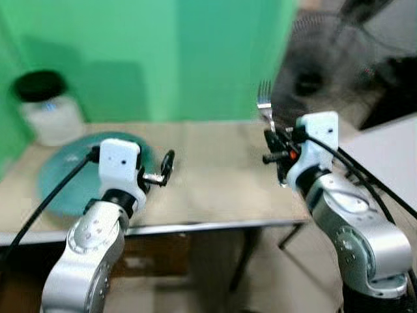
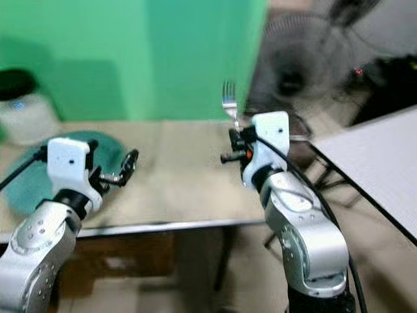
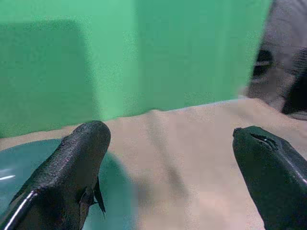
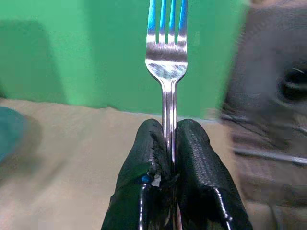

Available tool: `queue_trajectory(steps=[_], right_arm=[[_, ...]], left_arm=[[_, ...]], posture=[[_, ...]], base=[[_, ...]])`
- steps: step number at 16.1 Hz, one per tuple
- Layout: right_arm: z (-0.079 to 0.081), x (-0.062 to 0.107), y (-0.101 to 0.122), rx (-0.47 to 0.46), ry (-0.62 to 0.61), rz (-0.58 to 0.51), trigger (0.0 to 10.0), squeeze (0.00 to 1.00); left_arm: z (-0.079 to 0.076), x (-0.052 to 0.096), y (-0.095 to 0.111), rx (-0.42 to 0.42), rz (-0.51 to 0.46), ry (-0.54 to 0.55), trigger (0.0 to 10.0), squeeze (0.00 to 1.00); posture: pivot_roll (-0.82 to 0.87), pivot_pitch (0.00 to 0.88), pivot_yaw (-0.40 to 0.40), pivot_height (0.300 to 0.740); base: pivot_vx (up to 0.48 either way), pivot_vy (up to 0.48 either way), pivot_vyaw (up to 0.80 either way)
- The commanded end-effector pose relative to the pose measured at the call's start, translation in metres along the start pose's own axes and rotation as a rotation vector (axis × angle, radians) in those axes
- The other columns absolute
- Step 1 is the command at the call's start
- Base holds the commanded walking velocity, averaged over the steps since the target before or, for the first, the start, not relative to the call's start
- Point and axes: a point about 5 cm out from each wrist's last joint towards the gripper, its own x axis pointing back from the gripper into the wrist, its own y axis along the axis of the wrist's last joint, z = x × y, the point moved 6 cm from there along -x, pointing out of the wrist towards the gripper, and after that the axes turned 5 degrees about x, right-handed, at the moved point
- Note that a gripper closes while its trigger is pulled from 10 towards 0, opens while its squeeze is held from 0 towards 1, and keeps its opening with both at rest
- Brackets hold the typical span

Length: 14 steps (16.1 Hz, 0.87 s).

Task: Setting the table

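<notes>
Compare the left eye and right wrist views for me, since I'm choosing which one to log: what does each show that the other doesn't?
Left eye: the left gripper open above the teal plate, a black-lidded jar behind the plate, and both silver arms. Right wrist: the fork's tines close up, with the fingers pinched on its handle. Both: the right gripper holding the fork upright, the tan table and the green wall.

A silver fork point(image 4: 166, 72) stands upright, tines up, above the table's right end, right of a round teal plate point(image 1: 62, 176).
</notes>
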Motion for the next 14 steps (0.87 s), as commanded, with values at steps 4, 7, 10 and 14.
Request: queue_trajectory(steps=[4, 7, 10, 14], right_arm=[[-0.011, 0.0, -0.007, -0.006, -0.048, 0.008, 10.0, 0.0], [-0.014, 0.003, -0.013, -0.004, -0.063, 0.022, 10.0, 0.0], [-0.016, 0.004, -0.014, -0.003, -0.076, 0.02, 10.0, 0.0], [-0.016, 0.005, -0.016, -0.009, -0.082, 0.024, 10.0, 0.0]], left_arm=[[-0.005, -0.004, 0.006, -0.009, -0.026, -0.011, 10.0, 0.0], [-0.004, -0.005, 0.006, -0.006, -0.028, -0.006, 10.0, 0.0], [-0.006, -0.005, 0.005, -0.012, -0.025, -0.014, 10.0, 0.0], [-0.006, -0.005, 0.005, -0.017, -0.024, -0.018, 10.0, 0.0]], posture=[[-0.14, 0.0, -0.038, 0.74], [-0.15, 0.0, -0.036, 0.74], [-0.15, 0.0, -0.032, 0.74], [-0.15, 0.0, -0.028, 0.74]], base=[[0.0, -0.09, -0.8], [0.0, -0.425, -0.8], [0.0, -0.435, -0.8], [0.0, -0.435, -0.8]])
